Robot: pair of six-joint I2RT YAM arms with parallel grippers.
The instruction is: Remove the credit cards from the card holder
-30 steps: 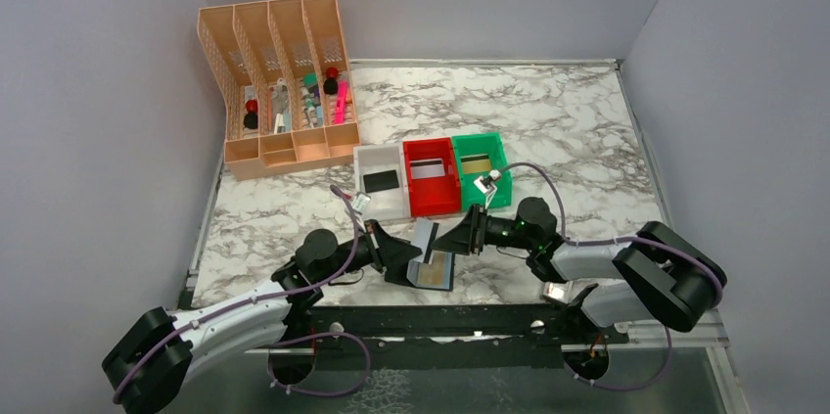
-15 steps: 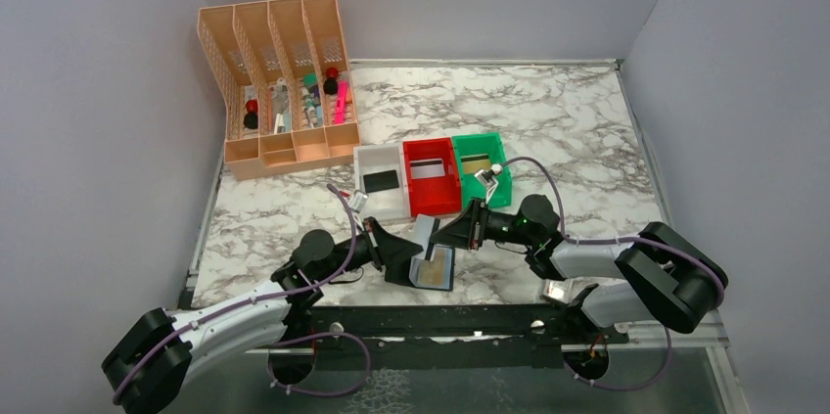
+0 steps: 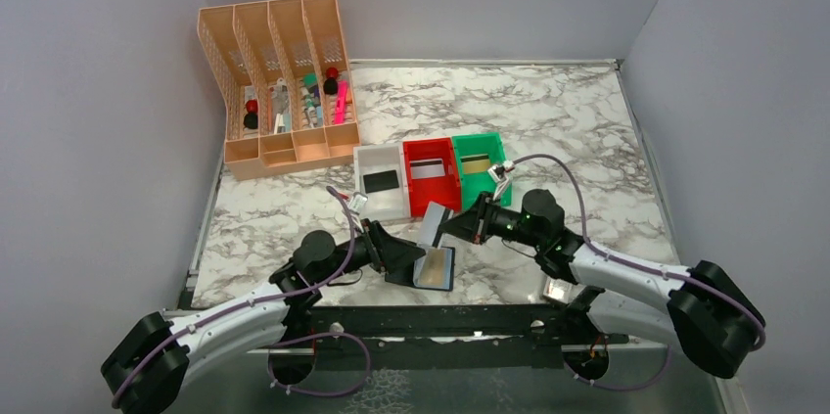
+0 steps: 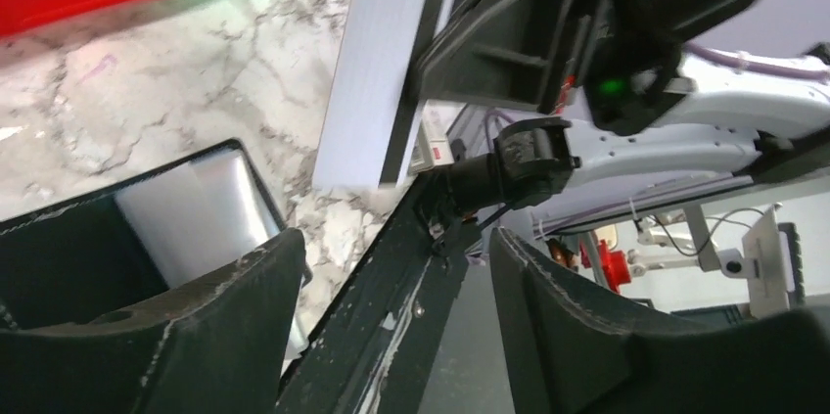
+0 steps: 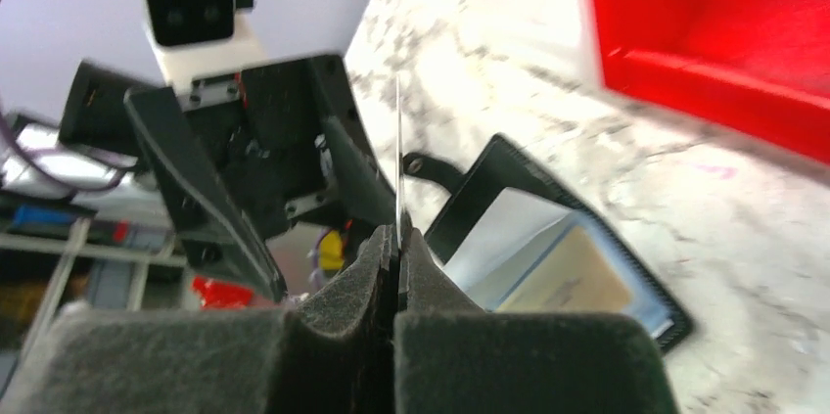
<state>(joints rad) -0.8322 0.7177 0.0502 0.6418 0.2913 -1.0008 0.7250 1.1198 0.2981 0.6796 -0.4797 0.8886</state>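
The card holder [image 3: 434, 268] lies open on the worktop [image 3: 548, 130], low in the middle of the top view, just ahead of the two arm bases. One yellowish-gold card [image 3: 438, 272] sits in its glossy pocket. Just above the holder's upper edge, the right hand [image 3: 448, 227] has its pads pinched tight on one pale grey card [image 3: 428, 227], held on a tilt; whether that card touches the holder I cannot tell. The left hand [image 3: 403, 259] is at the holder's left edge with its fingers spread wide and nothing between them, one finger over the black border.

Further up the frame stand three small bins in a row, touching. Each has one card lying flat inside:
- the white bin [image 3: 382, 203] holds a black card [image 3: 381, 180];
- the red bin [image 3: 437, 196] holds a whitish card [image 3: 428, 169];
- the green bin [image 3: 500, 156] holds a second gold card [image 3: 477, 163].

That makes five cards in all. At upper left is one peach desk organiser [image 3: 256, 165] with four slots holding pens and small items.
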